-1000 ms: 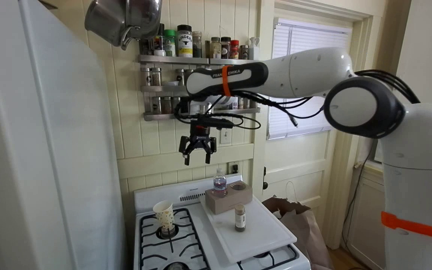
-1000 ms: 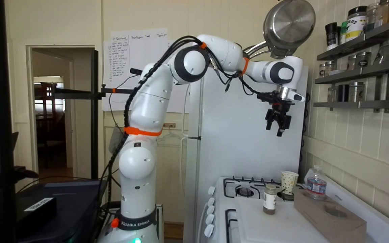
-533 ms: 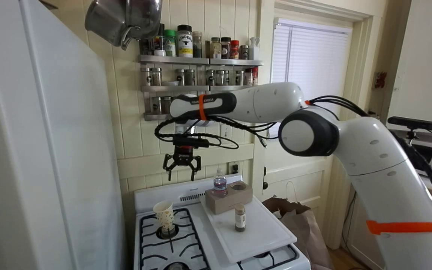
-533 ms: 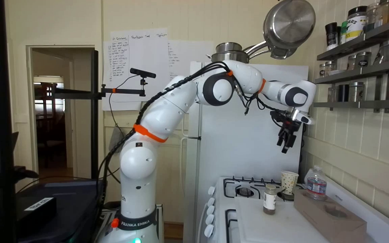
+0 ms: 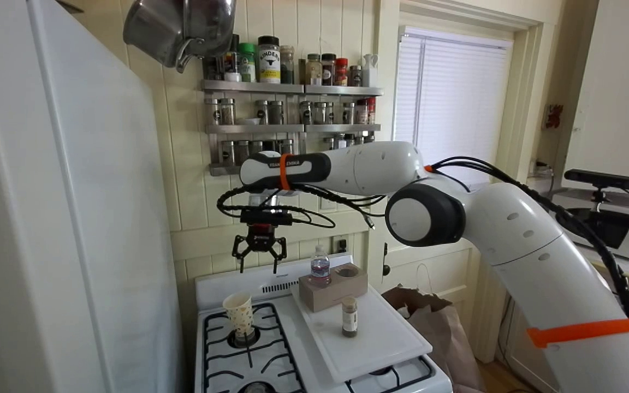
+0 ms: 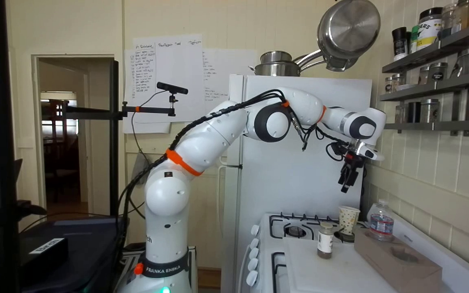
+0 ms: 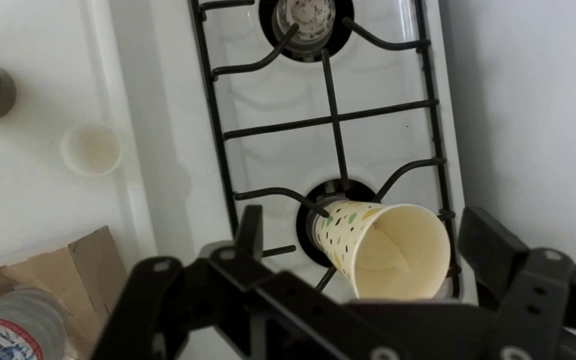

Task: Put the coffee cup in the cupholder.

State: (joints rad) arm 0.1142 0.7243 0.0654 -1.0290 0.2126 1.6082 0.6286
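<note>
— Please, where is the coffee cup (image 5: 239, 315)?
— Standing on a burner (image 5: 238, 344), at the back corner of the stove top (image 5: 296, 330), beside the fridge (image 5: 101, 218)
— And the gripper (image 5: 258, 271)?
— Above that corner, spread wide, holding nothing; near the back edge is the cupholder (image 5: 328, 296)

Kitchen w/ stove (image 5: 304, 344), fridge (image 6: 299, 175), spice jars (image 5: 269, 61)

A spice jar (image 5: 349, 319) stands on a white tray (image 5: 383, 341) (upright, pale-labelled); metal shelves (image 5: 254, 129) line the wall (image 5: 190, 183).
</note>
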